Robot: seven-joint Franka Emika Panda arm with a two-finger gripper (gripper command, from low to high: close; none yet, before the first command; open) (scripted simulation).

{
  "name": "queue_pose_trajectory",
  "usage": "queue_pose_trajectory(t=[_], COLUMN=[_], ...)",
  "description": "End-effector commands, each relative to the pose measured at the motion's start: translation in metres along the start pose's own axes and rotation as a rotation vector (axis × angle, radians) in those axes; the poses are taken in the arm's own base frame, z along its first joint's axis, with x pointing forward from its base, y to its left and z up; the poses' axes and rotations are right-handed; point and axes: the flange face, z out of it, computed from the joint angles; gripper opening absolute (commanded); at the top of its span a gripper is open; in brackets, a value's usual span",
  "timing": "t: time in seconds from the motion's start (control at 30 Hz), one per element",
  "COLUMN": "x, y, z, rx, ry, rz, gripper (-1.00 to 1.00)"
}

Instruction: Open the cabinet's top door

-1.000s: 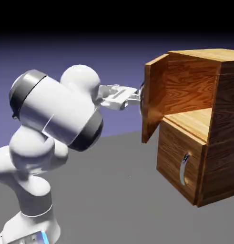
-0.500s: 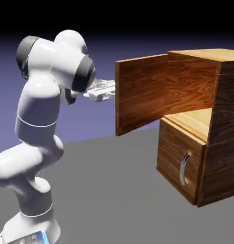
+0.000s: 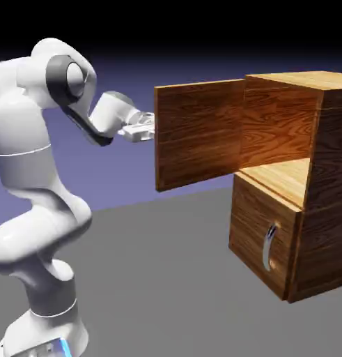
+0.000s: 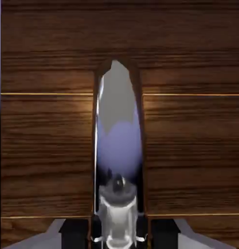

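Note:
The brown wood-grain cabinet point(image 3: 323, 174) stands at the right of the exterior view. Its top door point(image 3: 198, 132) is swung wide open to the left, and the shelf inside shows. My gripper point(image 3: 148, 130) is at the door's free edge, with its fingertips hidden behind the panel. In the hand view the door's wood point(image 4: 189, 146) fills the picture. The curved silver handle point(image 4: 116, 141) runs up the middle, and my gripper point(image 4: 117, 229) is shut on its lower end.
The lower panel point(image 3: 253, 230) is closed, its silver handle point(image 3: 269, 245) untouched. The white arm point(image 3: 34, 160) rises at the left, elbow bent high. Grey tabletop point(image 3: 159, 279) lies between the arm's base and the cabinet.
The top door has swung from partly open to wide open, its free edge moving left. My hand moved left with the handle, and the arm drew back and upright.

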Motion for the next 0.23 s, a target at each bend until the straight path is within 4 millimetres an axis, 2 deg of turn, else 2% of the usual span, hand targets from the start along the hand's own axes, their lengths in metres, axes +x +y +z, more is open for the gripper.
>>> queue_pose_trajectory(t=[0.0, 0.17, 0.2], x=[0.002, 0.013, 0.013], y=[0.002, 0.013, 0.013], z=[-0.004, -0.026, -0.026], rx=[0.011, 0.078, 0.078], ry=[-0.011, -0.078, -0.078], rz=[0.0, 0.0, 0.0], gripper=[-1.0, -1.0, 1.0])
